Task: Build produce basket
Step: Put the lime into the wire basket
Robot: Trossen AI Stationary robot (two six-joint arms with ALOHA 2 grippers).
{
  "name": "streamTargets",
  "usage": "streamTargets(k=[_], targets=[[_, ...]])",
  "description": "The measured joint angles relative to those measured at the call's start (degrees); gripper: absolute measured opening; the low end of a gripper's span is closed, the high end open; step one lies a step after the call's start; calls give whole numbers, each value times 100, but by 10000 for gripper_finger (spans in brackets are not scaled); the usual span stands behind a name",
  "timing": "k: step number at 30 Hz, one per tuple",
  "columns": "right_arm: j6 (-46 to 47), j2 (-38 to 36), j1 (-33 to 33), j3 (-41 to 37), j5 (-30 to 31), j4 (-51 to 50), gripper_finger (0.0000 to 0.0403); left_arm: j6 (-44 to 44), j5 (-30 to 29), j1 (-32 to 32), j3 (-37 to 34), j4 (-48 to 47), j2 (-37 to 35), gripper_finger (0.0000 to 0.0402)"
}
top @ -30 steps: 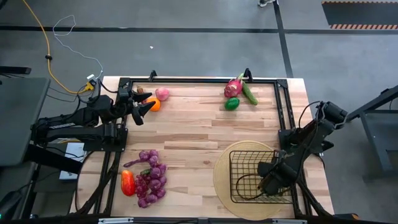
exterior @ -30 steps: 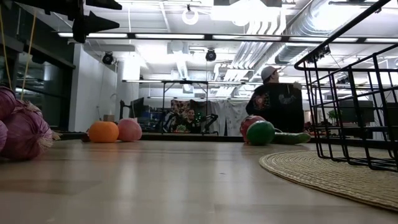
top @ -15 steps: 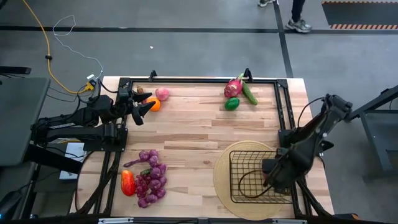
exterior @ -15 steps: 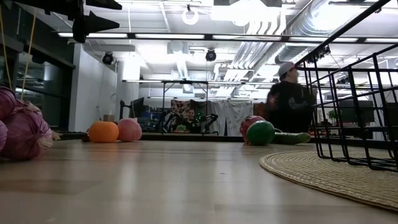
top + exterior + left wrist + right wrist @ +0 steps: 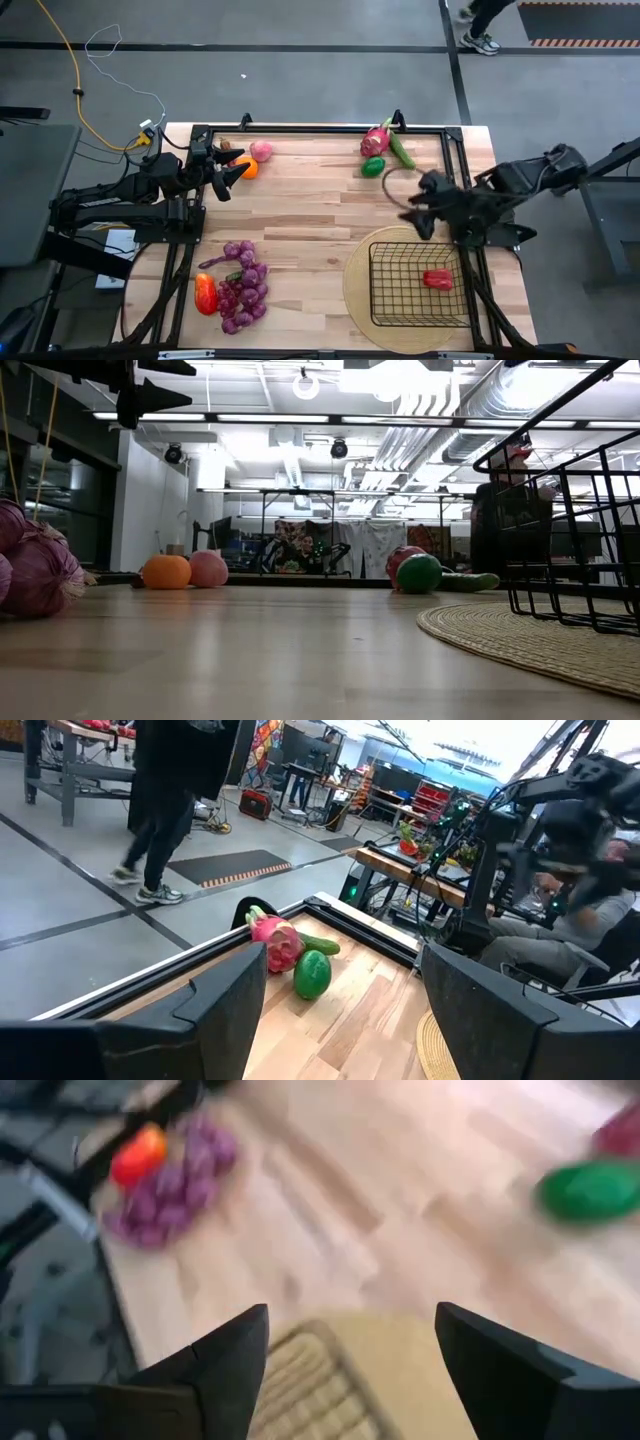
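Since the earlier frames, the right gripper (image 5: 418, 206) had lifted out of the basket (image 5: 419, 285) and moved to centre right of the high view, above bare wood between the basket and the green pepper (image 5: 373, 167). Its fingers stood apart and held nothing. A red pepper (image 5: 437, 279) now lay inside the basket, toward its right side. The basket sat on the round woven mat (image 5: 358, 272) at lower right.

The left gripper (image 5: 237, 172) was unchanged at upper left, fingers spread and empty, just beside the orange (image 5: 247, 166) and the pink fruit (image 5: 261, 151); contact could not be judged.

At the top centre edge of the table (image 5: 310, 210) lay the dragon fruit (image 5: 376, 139), the cucumber (image 5: 401, 150) and the green pepper, close together. At lower left the string of red onions lay with a red pepper (image 5: 206, 294) against its left side.

A person (image 5: 484, 22) was at the top right corner of the high view, on the floor beyond the table.
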Motion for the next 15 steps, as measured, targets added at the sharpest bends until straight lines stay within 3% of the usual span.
streamTargets(k=[3,7,11,15], targets=[[-145,-367,-236,-315,263,-139,275,0,1,0,0,0,0,257],[326,-1107,-394,-917,458,-89,275,0,1,0,0,0,-1,257],[654,-1879,-398,-1533,842,648,275,8,-6,1,0,37,-1,257],[297,-2366,-400,-2116,1382,1672,275,44,-203,1,0,37,-1,257]])
